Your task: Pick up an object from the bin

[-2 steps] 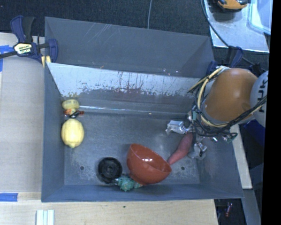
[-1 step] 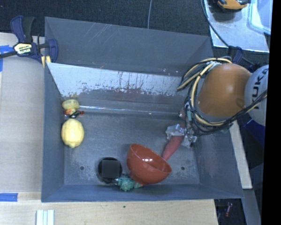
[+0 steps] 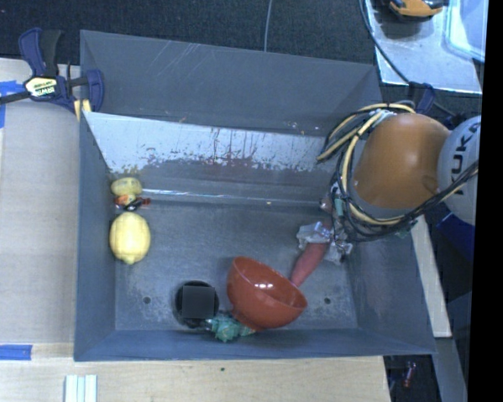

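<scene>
Grey metal bin (image 3: 241,86) w/ sloped walls, seen from above. The arm (image 3: 396,166) comes in over the bin's right edge. It has an orange cover on it & cables looped round it.

The claw (image 3: 327,240) hangs low nr the right side of the bin floor, abt halfway btw the far wall & the near wall. A red-pink stick (image 3: 307,264) is right at the claw. Its top end is up by the claw & its low end points down to the near edge, close by the bowl. Can't tell if the claw is clenched on the stick or released; that spot is too small to make out.

A red bowl (image 3: 263,293) lies tipped over nr the middle of the near edge, open side up. A small green thing (image 3: 225,327) sits just beside it, right at the near edge. A black block (image 3: 196,302) is next to that, more to the left.

By the left wall lies a lemon (image 3: 130,238). A little yellow toy (image 3: 127,189) w/ a bit of red sits just past it, toward the far left corner.
</scene>
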Robot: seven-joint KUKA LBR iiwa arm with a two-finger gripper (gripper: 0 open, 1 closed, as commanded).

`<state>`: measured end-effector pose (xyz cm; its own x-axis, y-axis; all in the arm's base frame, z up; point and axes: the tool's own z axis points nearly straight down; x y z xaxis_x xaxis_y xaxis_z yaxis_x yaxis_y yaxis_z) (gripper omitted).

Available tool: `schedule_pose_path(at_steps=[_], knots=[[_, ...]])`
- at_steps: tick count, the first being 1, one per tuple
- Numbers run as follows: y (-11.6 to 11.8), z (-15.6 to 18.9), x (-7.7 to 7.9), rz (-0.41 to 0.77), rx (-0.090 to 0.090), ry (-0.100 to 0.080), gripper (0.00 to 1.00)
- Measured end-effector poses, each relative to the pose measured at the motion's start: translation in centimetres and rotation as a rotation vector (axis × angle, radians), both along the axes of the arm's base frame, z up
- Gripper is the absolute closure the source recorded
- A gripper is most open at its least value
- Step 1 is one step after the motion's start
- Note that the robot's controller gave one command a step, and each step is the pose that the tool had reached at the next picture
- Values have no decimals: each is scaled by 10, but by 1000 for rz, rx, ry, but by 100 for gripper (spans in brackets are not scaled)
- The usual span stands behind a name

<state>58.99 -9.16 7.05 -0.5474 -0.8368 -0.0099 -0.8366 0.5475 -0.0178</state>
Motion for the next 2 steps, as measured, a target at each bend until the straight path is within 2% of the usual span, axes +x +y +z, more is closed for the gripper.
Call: schedule_pose_path(at_steps=[2], knots=[[0,25,-1,-2,1,1,100]])
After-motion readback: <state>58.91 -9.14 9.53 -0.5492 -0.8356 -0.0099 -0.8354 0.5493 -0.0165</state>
